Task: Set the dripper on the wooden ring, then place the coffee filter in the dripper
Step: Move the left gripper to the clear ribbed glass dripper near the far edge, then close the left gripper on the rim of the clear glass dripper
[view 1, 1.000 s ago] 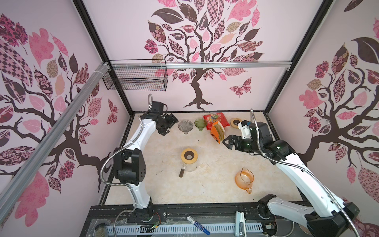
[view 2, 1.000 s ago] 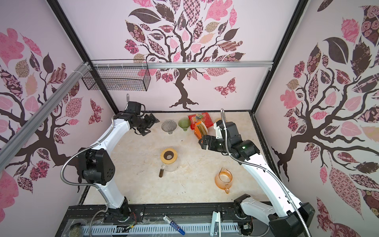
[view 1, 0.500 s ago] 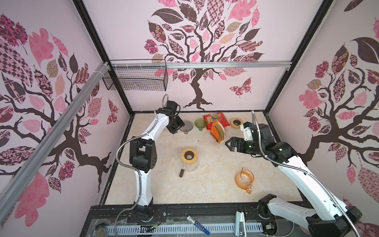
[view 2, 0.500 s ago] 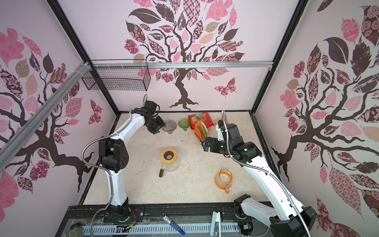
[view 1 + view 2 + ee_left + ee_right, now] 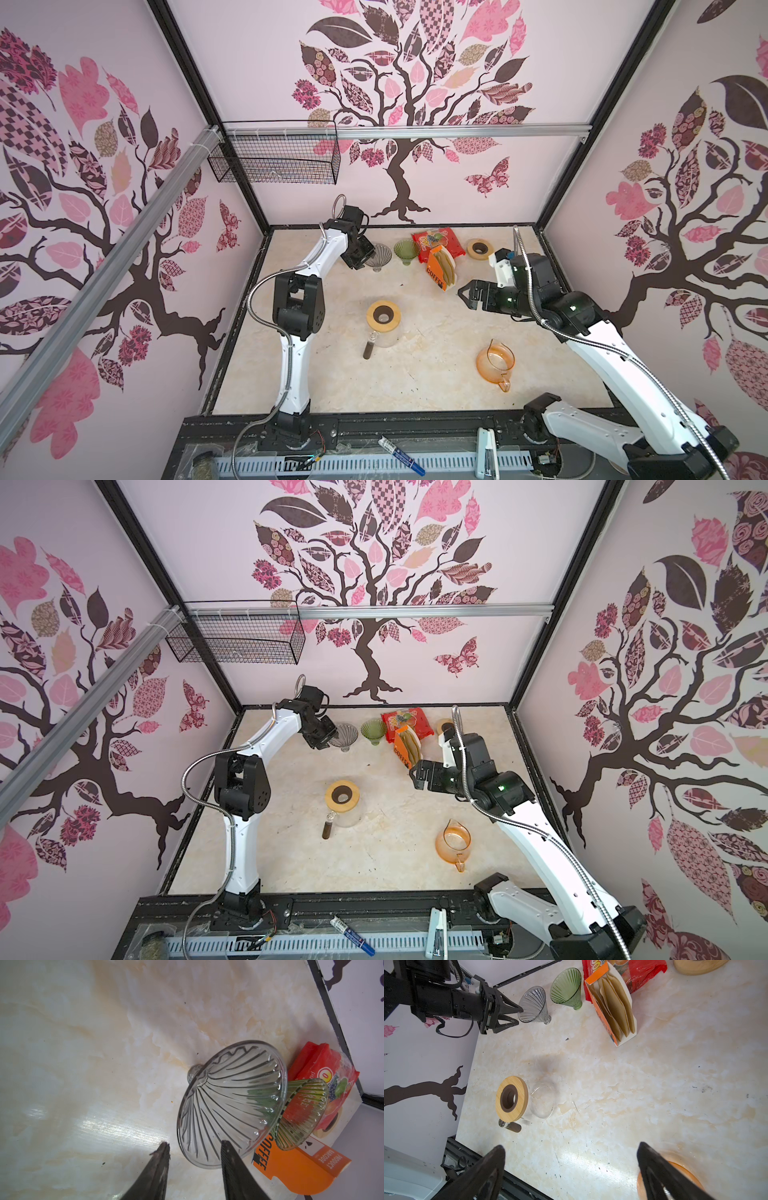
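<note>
Brown paper coffee filters [image 5: 614, 1003] stand in an orange box [image 5: 441, 270] [image 5: 409, 748] at the back of the table. A clear ribbed glass dripper [image 5: 380, 254] [image 5: 348, 734] [image 5: 232, 1103] lies tilted beside a green dripper [image 5: 406, 249] [image 5: 566, 986]. My left gripper [image 5: 366, 261] [image 5: 195, 1144] is at the clear dripper's rim. One finger sits over the rim and the other stays outside it, with a gap showing between them. My right gripper [image 5: 463, 297] [image 5: 571, 1145] hovers wide open and empty just in front of the filter box.
A glass carafe with a wooden ring lid [image 5: 383, 320] stands mid-table. An orange glass pitcher [image 5: 494, 361] sits front right. A red snack bag [image 5: 436, 243] and a wooden ring [image 5: 480, 248] lie at the back wall. A wire basket [image 5: 274, 160] hangs above.
My left arm swung from the back left corner to the clear dripper, and its jaws narrowed around the rim. My right gripper drifted slightly and stayed open.
</note>
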Robot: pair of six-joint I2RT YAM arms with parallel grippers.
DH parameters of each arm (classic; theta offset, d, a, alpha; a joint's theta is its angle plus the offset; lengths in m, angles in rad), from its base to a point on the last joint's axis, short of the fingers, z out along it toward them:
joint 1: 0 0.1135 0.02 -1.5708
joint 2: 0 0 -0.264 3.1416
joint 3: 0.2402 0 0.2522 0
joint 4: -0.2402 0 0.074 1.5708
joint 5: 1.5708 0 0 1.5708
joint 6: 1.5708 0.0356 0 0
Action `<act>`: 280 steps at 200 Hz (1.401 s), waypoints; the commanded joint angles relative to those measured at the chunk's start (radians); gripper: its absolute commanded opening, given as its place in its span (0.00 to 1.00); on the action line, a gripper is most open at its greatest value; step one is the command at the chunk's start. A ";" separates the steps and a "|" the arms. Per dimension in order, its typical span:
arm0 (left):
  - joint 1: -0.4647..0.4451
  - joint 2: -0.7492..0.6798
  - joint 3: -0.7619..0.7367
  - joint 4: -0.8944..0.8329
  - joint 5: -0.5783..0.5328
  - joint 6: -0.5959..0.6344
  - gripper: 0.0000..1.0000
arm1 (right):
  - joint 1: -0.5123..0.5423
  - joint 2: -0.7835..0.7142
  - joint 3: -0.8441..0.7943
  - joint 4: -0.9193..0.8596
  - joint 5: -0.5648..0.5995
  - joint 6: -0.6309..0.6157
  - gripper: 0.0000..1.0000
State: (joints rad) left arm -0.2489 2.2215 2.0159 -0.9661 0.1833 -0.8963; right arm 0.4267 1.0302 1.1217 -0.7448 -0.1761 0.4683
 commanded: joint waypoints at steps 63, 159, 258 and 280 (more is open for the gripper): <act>0.008 0.038 0.049 0.020 -0.016 -0.035 0.34 | 0.000 -0.019 -0.010 0.000 -0.010 -0.019 1.00; 0.021 0.050 0.017 0.040 -0.007 -0.043 0.24 | 0.002 -0.024 -0.024 0.008 -0.004 -0.020 1.00; 0.024 0.048 -0.030 0.096 0.017 -0.063 0.19 | 0.001 -0.025 -0.032 0.021 -0.005 -0.019 1.00; 0.025 0.052 -0.034 0.101 0.020 -0.067 0.19 | 0.002 -0.025 -0.034 0.021 -0.003 -0.020 1.00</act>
State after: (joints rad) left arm -0.2287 2.2604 2.0109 -0.8936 0.1959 -0.9501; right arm 0.4267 1.0264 1.0855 -0.7296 -0.1791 0.4664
